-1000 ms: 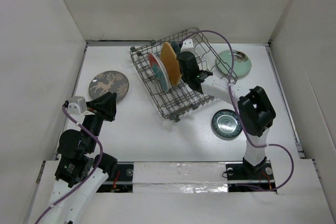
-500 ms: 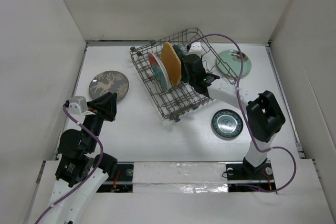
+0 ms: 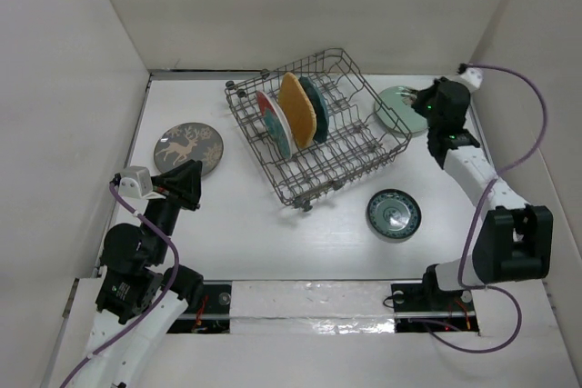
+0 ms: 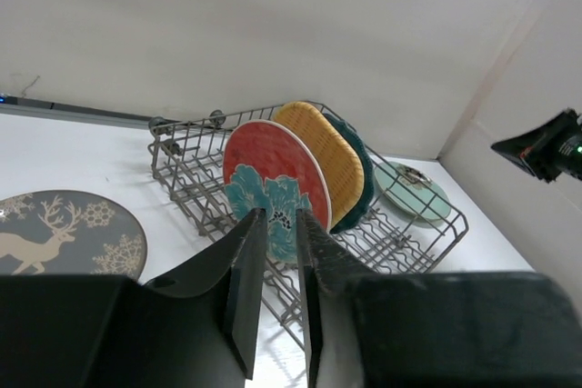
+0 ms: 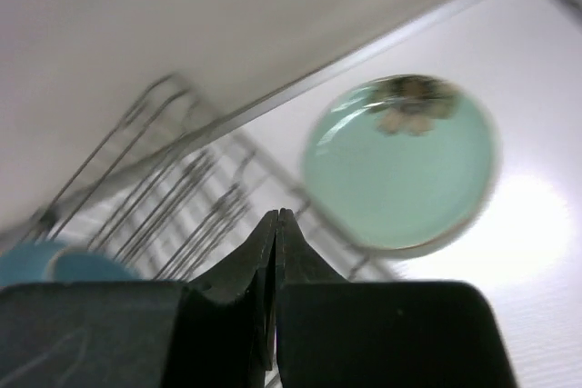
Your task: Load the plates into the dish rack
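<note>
A lab-style robot test booth: plain white panels (image 3: 300, 6) enclose a bare white table (image 3: 236, 224) at nine, twelve and three o'clock, with a mounting rail (image 3: 309, 301) at six.

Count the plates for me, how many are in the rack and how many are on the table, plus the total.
Plates standing in the dish rack: 3 (red plate, yellow plate, teal plate)
Plates lying on the table: 3 (grey deer plate, pale mint plate, dark ringed plate)
Total: 6 plates
</note>
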{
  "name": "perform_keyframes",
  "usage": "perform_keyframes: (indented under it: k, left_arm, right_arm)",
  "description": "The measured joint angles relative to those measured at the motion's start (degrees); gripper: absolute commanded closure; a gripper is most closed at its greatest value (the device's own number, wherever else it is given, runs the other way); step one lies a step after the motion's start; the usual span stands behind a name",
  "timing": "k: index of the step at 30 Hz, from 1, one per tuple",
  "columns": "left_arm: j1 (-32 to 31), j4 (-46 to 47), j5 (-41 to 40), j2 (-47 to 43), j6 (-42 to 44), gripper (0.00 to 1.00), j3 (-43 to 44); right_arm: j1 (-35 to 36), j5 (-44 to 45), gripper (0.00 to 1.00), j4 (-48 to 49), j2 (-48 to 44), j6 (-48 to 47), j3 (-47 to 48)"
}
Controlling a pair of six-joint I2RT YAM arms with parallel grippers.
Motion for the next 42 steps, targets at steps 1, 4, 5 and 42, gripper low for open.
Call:
perform_keyframes:
  k: [1,4,5,42]
  left_arm:
    - [0.0,0.0,0.09,-0.02,0.02,0.87,0.0]
    - [0.0,0.0,0.2,-0.31,-0.04,0.98,0.0]
    - [0.0,0.0,0.24,-0.37,0.04,1.0,0.0]
    - [0.0,0.02,-0.26,-0.68,-0.15,0.81,0.0]
  right_arm:
    - [-4.04,-1.33,0.92,1.2,0.61,1.66,-1.11]
    - [-13.44,-5.4,0.55,3.34,5.6,6.54,-2.71]
    - [-15.91,-7.02,0.49,3.67,8.28,8.04,-2.8]
    - [-23.15,-27.17,1.0,19.98,36.54,34.8,-0.85]
